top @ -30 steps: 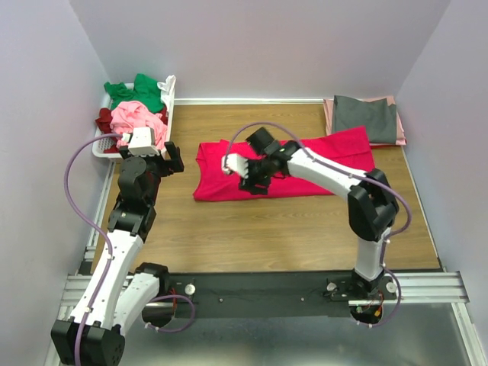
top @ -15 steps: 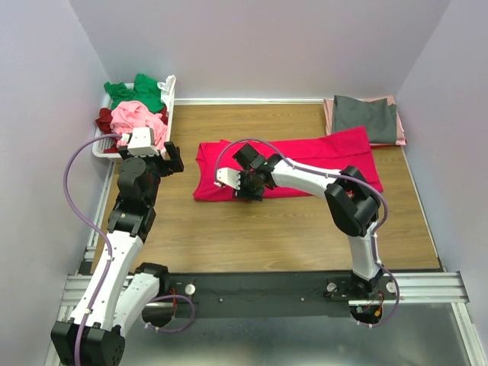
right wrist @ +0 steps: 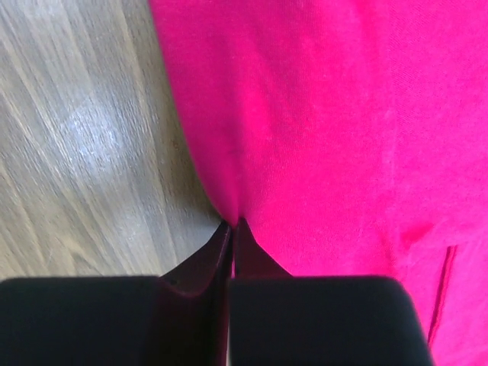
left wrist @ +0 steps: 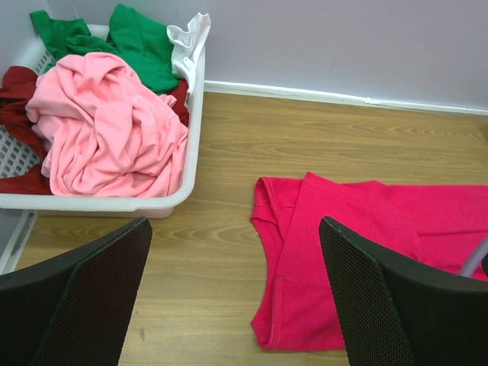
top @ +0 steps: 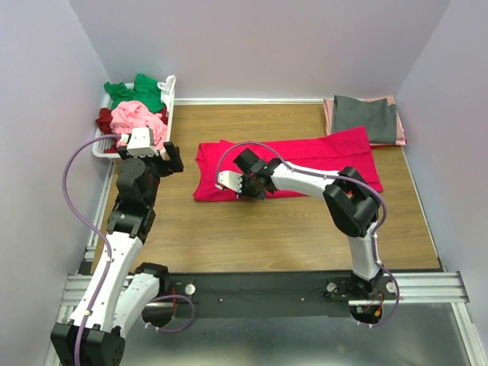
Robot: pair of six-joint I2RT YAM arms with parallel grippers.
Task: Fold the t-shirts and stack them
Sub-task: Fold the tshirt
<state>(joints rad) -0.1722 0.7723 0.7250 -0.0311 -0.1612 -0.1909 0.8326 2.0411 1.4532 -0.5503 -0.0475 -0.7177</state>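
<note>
A crimson-pink t-shirt [top: 313, 160] lies folded lengthwise across the middle of the table, also visible in the left wrist view [left wrist: 358, 244]. My right gripper [top: 246, 188] is down at its near edge, towards the left end. Its jaws are shut on a pinch of the crimson-pink fabric [right wrist: 343, 114] in the right wrist view, fingertips [right wrist: 232, 223] together at the hem. My left gripper [top: 169, 155] hovers open over bare wood left of the shirt, with nothing between its pads [left wrist: 235, 229].
A white slatted basket [top: 101, 146] at the back left holds green [top: 137, 91], light pink [top: 133, 116] and maroon [top: 103, 120] t-shirts. A folded grey t-shirt [top: 364, 118] rests on a pink one [top: 328, 113] at the back right corner.
My right gripper dropped to the shirt's near edge and closed on the fabric. The left arm stayed still.
</note>
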